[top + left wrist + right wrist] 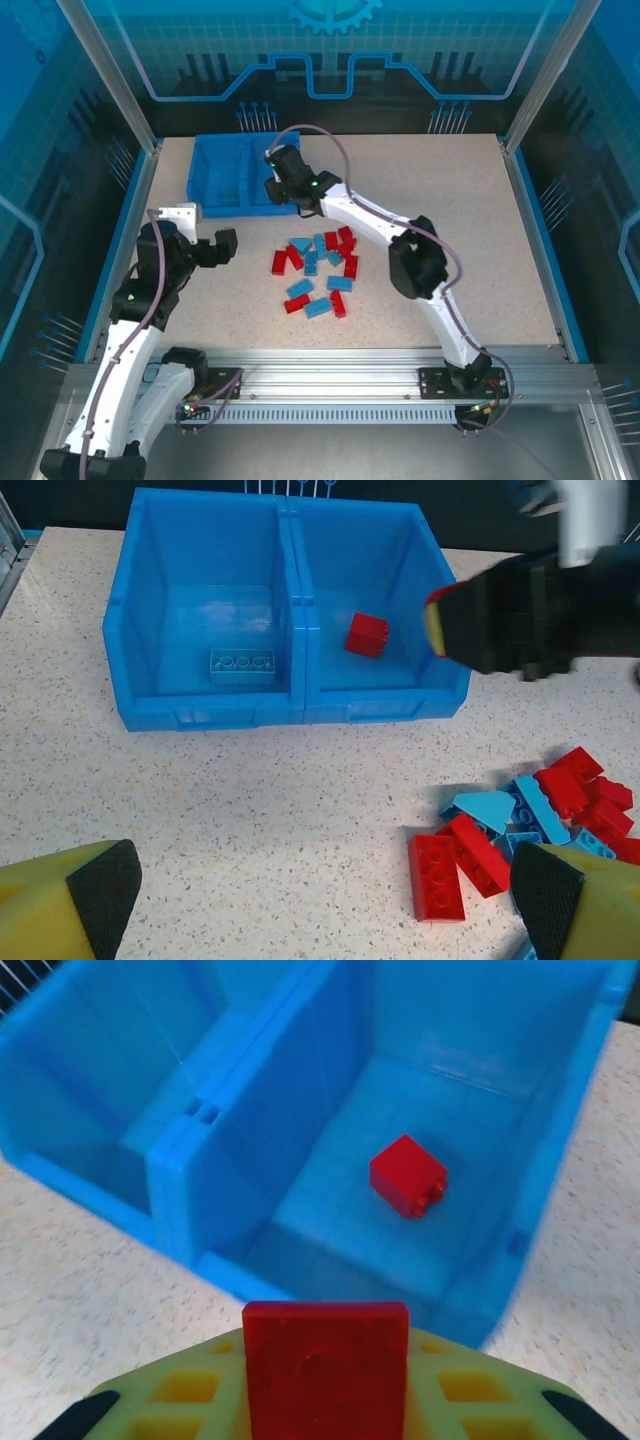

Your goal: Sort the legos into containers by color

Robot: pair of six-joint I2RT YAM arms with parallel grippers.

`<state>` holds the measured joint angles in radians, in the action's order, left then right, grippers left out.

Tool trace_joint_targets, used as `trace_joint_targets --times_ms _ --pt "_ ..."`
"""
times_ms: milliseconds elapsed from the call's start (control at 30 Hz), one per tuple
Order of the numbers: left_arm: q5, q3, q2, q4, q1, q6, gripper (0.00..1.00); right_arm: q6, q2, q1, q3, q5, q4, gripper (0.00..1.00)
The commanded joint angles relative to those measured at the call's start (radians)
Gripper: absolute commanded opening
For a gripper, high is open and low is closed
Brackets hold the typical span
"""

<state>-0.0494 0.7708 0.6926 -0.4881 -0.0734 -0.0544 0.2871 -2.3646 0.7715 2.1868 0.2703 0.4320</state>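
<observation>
From the top view, the right gripper (283, 168) hung over the right compartment (258, 190) of the blue bin (215, 141) at the far left of the counter (450, 180). The left gripper (231, 243) hovered high, between the bin and the pile of legos (320, 272), which lay mid-counter, red and light blue mixed together.

In the left wrist view, the left gripper's pads (100, 890) stood wide apart with nothing between them. One light blue brick (242, 666) lay flat in the left compartment (200, 610), and one loose red brick (367, 635) lay tilted in the right one. The right arm's dark wrist crossed in front of the bin's right wall.

In the right wrist view, the right gripper was clamped on a held red brick (325, 1370), poised above the near wall of the right compartment, where the loose red brick lay.

The step in hand looked like delivering a red lego to the red side. The next move would call for carrying it a little further in, past the wall and clear of the divider, before the jaws parted.
</observation>
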Motion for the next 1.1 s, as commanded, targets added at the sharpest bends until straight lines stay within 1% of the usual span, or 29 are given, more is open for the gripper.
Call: trace_joint_targets --times_ms 0,133,200,333,400,467,500,567,700,800,900,1067 --pt "-0.019 -0.012 -0.004 0.009 0.009 -0.018 0.99 -0.049 -0.131 0.016 0.21 0.08 0.096 0.32" --pt "-0.009 -0.013 0.001 0.016 0.011 -0.026 0.99 -0.075 -0.319 0.016 0.463 0.137 0.172 0.32" --pt "-0.007 -0.014 0.004 0.017 0.011 -0.029 0.99 -0.094 -0.383 0.015 0.529 0.139 0.169 0.32" --pt "-0.003 -0.015 0.007 0.021 0.011 -0.038 0.99 -0.073 -0.431 0.015 0.555 0.095 0.145 0.34" --pt "-0.002 -0.015 0.013 0.023 0.011 -0.039 0.99 -0.041 -0.43 0.016 0.553 0.08 0.156 0.39" --pt "-0.006 -0.011 0.02 0.02 0.011 -0.039 0.99 -0.029 -0.413 0.02 0.553 0.076 0.171 0.48" --pt "-0.008 -0.01 0.023 0.019 0.011 -0.037 0.99 -0.029 -0.401 0.021 0.552 0.076 0.176 0.5" --pt "-0.009 -0.01 0.026 0.019 0.011 -0.035 0.99 -0.035 -0.369 0.023 0.541 0.073 0.184 0.51" --pt "-0.014 -0.011 0.035 0.02 0.012 -0.031 0.99 -0.022 -0.265 0.025 0.495 0.055 0.215 0.51" --pt "-0.023 -0.011 0.042 0.017 0.014 -0.029 0.99 -0.019 -0.138 0.025 0.401 0.034 0.24 0.51" --pt "-0.027 -0.008 0.053 0.013 0.014 -0.032 0.99 -0.023 0.045 0.024 0.217 -0.003 0.245 0.53" --pt "-0.042 0.021 0.103 -0.028 0.012 -0.105 0.99 -0.059 0.41 0.006 -0.169 -0.174 0.253 0.6"
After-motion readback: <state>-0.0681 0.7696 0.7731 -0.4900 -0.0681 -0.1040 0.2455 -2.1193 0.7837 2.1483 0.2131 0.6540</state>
